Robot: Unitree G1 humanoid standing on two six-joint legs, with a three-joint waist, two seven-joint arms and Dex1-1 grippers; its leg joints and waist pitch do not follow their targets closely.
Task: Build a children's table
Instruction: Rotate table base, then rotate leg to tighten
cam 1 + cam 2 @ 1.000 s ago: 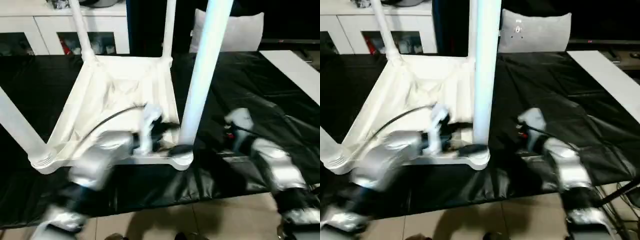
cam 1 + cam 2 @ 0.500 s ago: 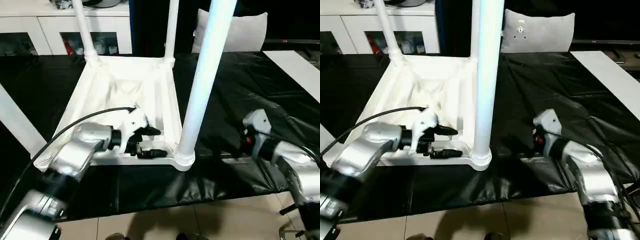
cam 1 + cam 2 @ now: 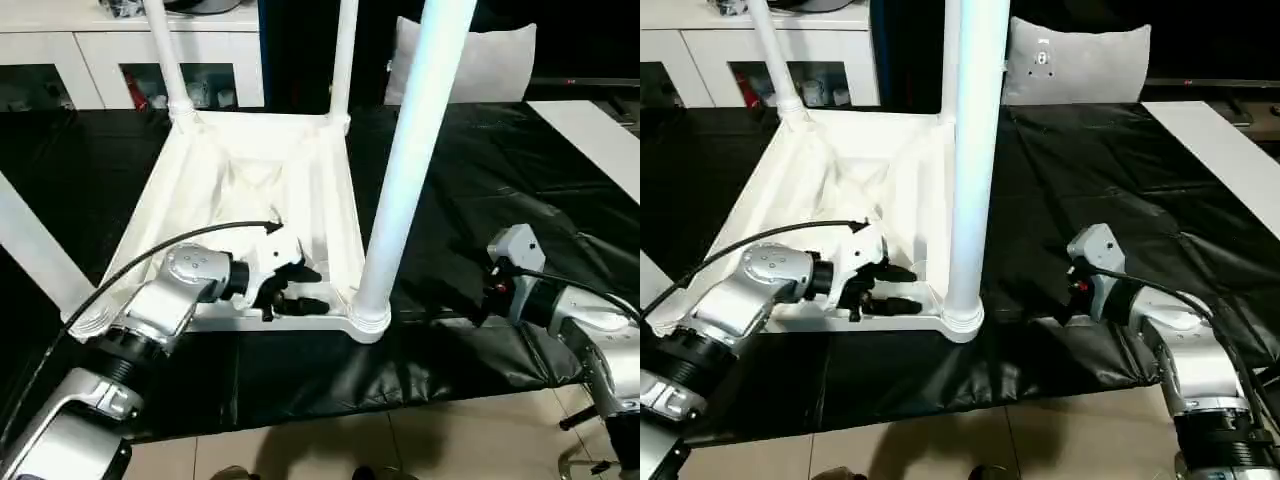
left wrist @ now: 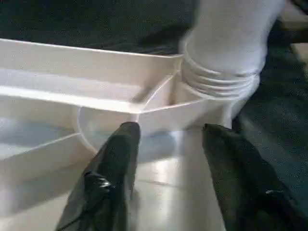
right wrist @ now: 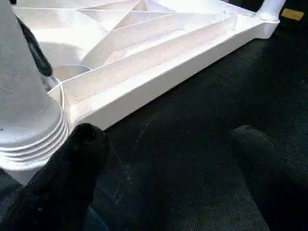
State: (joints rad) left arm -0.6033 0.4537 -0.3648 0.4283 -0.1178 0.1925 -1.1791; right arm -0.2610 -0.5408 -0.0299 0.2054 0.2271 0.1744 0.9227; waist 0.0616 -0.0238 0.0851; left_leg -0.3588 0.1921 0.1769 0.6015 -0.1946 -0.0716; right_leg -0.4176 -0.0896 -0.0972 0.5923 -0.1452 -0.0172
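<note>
**Table upside down, legs up; both claws empty by the near corner**

The children's table [image 3: 250, 190] is lying inverted on a black-covered tabletop [image 3: 520, 180], ribbed underside up. Legs are seen standing in the corner sockets, incl. the near leg [image 3: 405, 170], seated in the corner nearest the robot.

Left claw [image 4: 168, 139] is spread apart, nothing held; its fingers [image 4: 118, 159] are placed inside the frame just beside that near socket, straddling a rib. Right claw [image 5: 163, 144] is also apart and empty, kept low over the black cover, close to the near leg's base on the outer side.

Risks, as judged: the near leg may not be fully seated, which can't be confirmed from here. A sideways nudge from either arm could tilt or loosen it. The left cable [image 3: 180, 245] is draped across the frame and could be snagged on a rib if that arm is drawn back.

Around: a white pillow [image 3: 480, 60] is propped behind the tabletop, white glass-door cabinets [image 3: 100, 70] beyond. Nothing is seen blocking either claw.
</note>
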